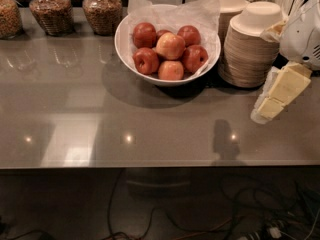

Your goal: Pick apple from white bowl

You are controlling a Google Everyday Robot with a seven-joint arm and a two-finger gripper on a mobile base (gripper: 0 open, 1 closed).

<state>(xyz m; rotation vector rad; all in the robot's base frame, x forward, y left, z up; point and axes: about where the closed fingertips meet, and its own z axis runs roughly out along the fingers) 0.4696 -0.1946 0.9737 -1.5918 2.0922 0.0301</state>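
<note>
The white bowl (125, 49), wide, glossy and lined with crinkled white paper, stands on the grey countertop at the back centre. It holds several red and yellow-red apples (170, 45) piled together. My gripper (263, 113), cream and white, comes in from the right edge and hangs well above the counter. It is to the right of the bowl and in front of the stacked paper bowls. It holds nothing that I can see.
Two stacks of tan paper bowls (250, 54) stand right of the white bowl, close to my gripper. Glass jars of grain (50, 11) line the back left. The counter's front edge (150, 165) runs across, with cables on the floor below.
</note>
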